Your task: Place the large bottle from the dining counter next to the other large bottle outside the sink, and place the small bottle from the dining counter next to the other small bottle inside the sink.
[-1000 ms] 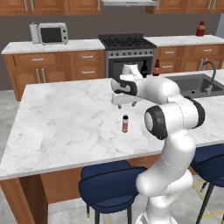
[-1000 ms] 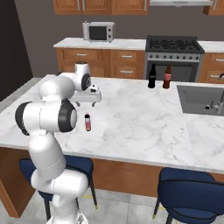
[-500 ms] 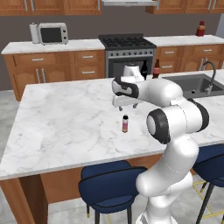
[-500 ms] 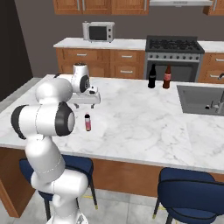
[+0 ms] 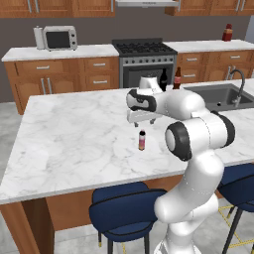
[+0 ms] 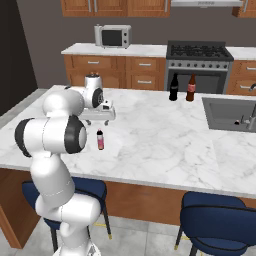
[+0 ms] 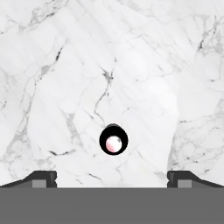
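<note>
The long white-grey marbled table on its brown wooden base carries a tiny slim bottle with a pink-red body and dark cap, standing upright on bare marble near the middle of the top. The white arm's gripper hangs just above and slightly behind this small bottle, pointing straight down, not touching it. In the hand view the small bottle shows from directly above as a pale pink disc ringed by black, sitting between the two dark finger tips but a little ahead of them; the tips stand far apart at the two sides, so the gripper is spread wide and holds nothing.

From the right base view the small bottle stands just right of the arm's dark elbow joint, with the gripper above it. Farther along the table, the tall black cola-style bottle with a dark label band and the dark red-brown bottle with a narrow neck stand upright side by side, close together, just left of the dark grey rectangular sink with its curved metal tap. A small reddish object lies inside the basin, too small to make out. Dark blue round-seated stools stand under the table's near edge.
</note>
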### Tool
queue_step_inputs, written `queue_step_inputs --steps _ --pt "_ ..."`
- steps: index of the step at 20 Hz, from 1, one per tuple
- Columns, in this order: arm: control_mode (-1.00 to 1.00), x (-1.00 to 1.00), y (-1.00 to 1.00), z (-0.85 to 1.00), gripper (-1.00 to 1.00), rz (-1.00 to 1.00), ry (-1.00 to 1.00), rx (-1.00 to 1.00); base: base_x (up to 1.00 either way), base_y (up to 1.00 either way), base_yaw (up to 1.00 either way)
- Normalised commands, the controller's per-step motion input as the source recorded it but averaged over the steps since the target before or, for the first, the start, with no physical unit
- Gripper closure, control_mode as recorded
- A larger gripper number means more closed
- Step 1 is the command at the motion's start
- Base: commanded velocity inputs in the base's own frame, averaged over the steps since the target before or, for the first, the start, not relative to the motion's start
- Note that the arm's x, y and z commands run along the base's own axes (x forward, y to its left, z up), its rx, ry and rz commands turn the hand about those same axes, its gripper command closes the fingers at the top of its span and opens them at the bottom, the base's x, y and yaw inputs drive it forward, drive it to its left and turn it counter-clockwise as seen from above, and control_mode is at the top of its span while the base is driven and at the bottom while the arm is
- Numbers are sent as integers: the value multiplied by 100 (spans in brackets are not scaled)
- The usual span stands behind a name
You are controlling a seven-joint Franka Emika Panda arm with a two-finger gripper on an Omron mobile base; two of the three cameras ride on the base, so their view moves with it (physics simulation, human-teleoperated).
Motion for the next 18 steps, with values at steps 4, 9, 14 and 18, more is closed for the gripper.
queue_step_inputs --steps 4,9,14,18 --pt "-100 0 0 -22 -100 0 0 0 0 0 0" --pt "-100 0 0 -17 -100 0 0 0 0 0 0" --pt "-100 0 0 -25 -100 0 0 0 0 0 0" --pt "-100 0 0 -18 -100 0 0 0 0 0 0"
